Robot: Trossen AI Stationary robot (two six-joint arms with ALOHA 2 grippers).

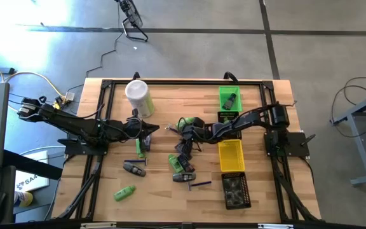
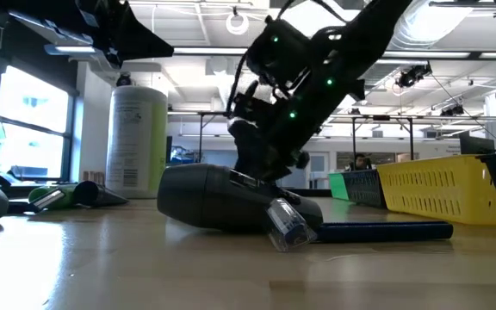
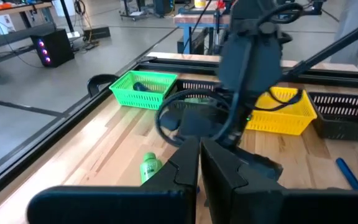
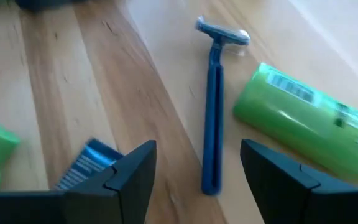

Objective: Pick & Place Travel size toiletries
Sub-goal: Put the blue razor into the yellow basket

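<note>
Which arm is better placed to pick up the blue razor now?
Right. The right gripper is open above the blue plastic razor, fingers either side. The left gripper sits shut, farther away.

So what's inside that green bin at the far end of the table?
The green bin holds one dark bottle-like item, lying on the bin's floor. The left wrist view shows only its dark top over the rim; anything smaller beneath it cannot be seen.

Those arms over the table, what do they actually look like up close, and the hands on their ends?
Both arms are dark, nearly black, built of jointed segments with black cables looped alongside. The left arm has pale and yellow cables at its base; the right arm shows small green lights in the low view. The right hand ends in two flat, dark, angular fingers; the left hand has two similar dark wedge-shaped fingers.
</note>
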